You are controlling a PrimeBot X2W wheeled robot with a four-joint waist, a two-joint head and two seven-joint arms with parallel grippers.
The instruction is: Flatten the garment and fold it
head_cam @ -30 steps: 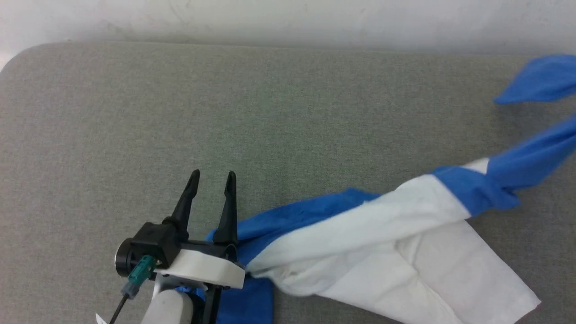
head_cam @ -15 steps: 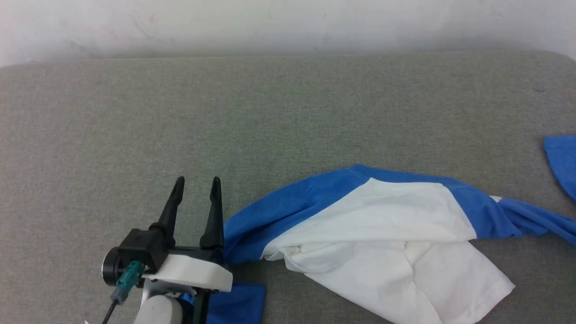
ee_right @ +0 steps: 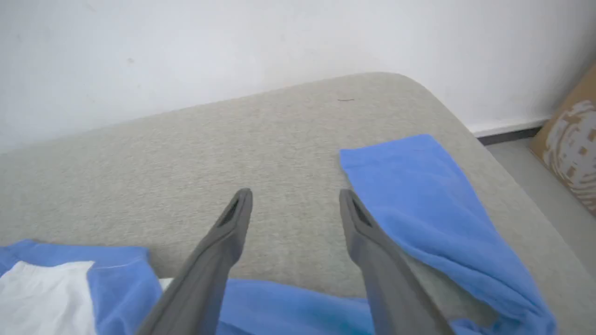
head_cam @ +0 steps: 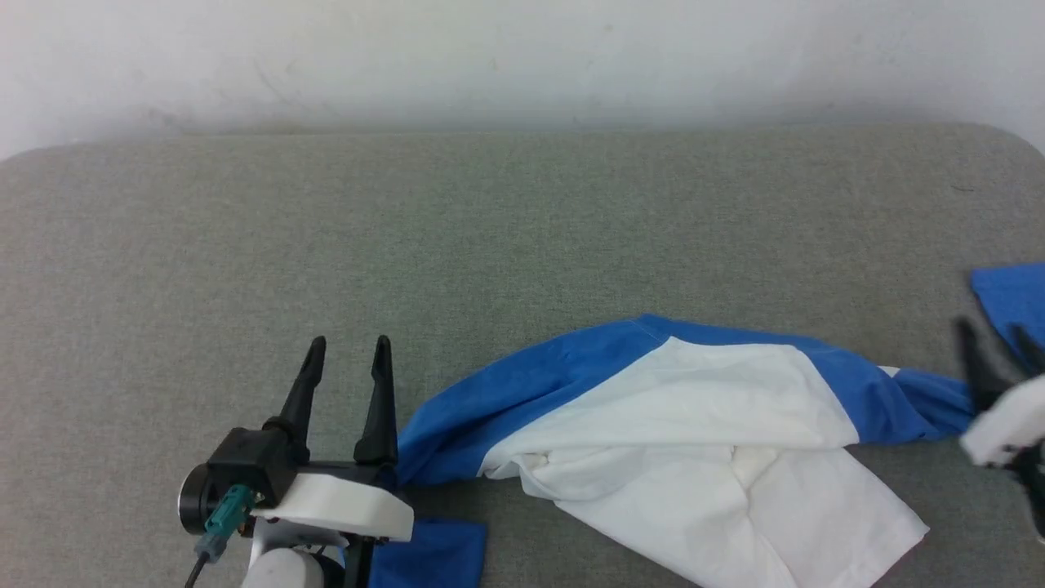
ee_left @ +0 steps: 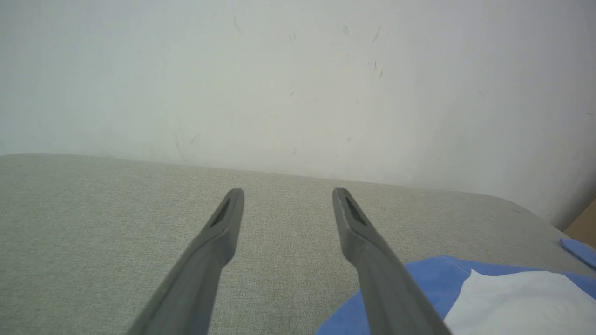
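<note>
1. The right fingers [ee_right: 230,228] stand spread apart with nothing between them. They have just let go of the T-shirt [head_cam: 694,408], whose right end was held stretched up off the tabletop [head_cam: 490,229] a second ago.
2. The T-shirt now lies slack on the tabletop. One blue sleeve [ee_right: 419,195] lies flat just right of the right fingers, a twisted blue strip passes under them, and the white body lies to their left.
3. The left fingers [head_cam: 377,400] are spread apart and empty, unchanged. The blue shoulder edge lies just beside their right-hand finger; I cannot tell whether it touches.
4. The head camera has shifted, so the frame offset is not cloth motion.
5. Judgement: the release laid out only that sleeve. The body is still doubled over and twisted, so flattening remains unfinished and a fresh grasp comes before any fold.
</note>
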